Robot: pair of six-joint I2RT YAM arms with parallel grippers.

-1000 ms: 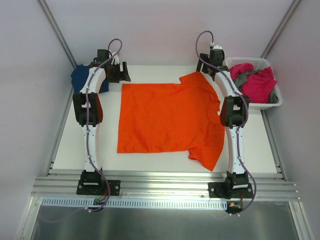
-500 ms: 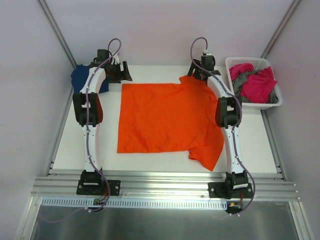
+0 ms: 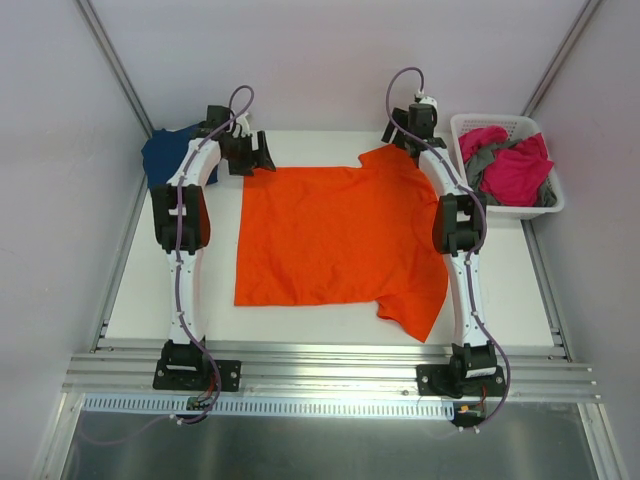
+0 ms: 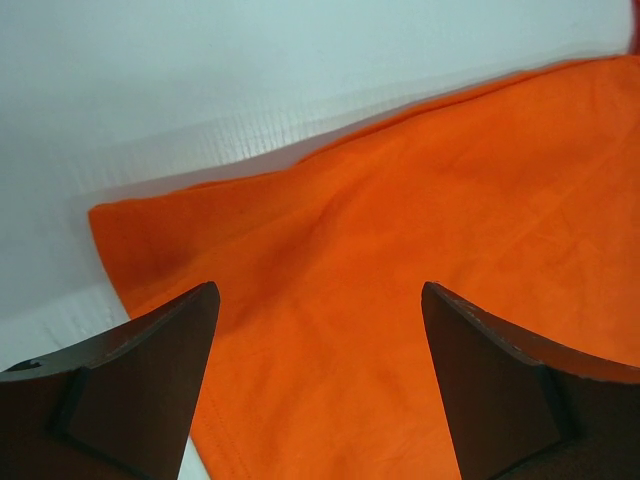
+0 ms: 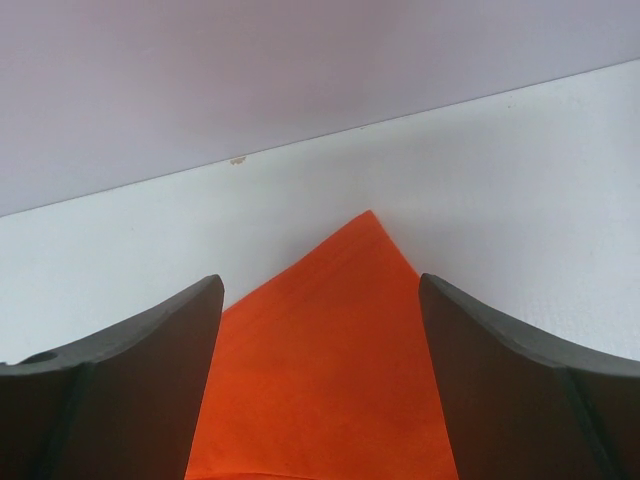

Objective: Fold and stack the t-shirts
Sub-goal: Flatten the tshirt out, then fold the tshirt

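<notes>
A bright orange t-shirt (image 3: 340,235) lies spread flat in the middle of the white table (image 3: 130,290). My left gripper (image 3: 262,158) stands open over its far left corner, and the orange cloth (image 4: 400,260) fills the gap between its fingers (image 4: 150,370) without being pinched. At the far right sleeve tip my right gripper (image 3: 405,138) is open too, the pointed orange sleeve (image 5: 330,340) lying between its fingers (image 5: 510,380). A navy blue t-shirt (image 3: 170,155) sits folded at the far left corner. Magenta pink and grey t-shirts (image 3: 510,165) are heaped in the basket.
A white slotted basket (image 3: 520,208) stands at the far right of the table. Grey walls close in the back and both sides. The arm bases are bolted to the metal rail (image 3: 330,375) along the near edge.
My left gripper has shifted right, from beside the navy shirt onto the orange shirt's far left corner. My right gripper stayed close to the sleeve tip. The shirt has not moved.
</notes>
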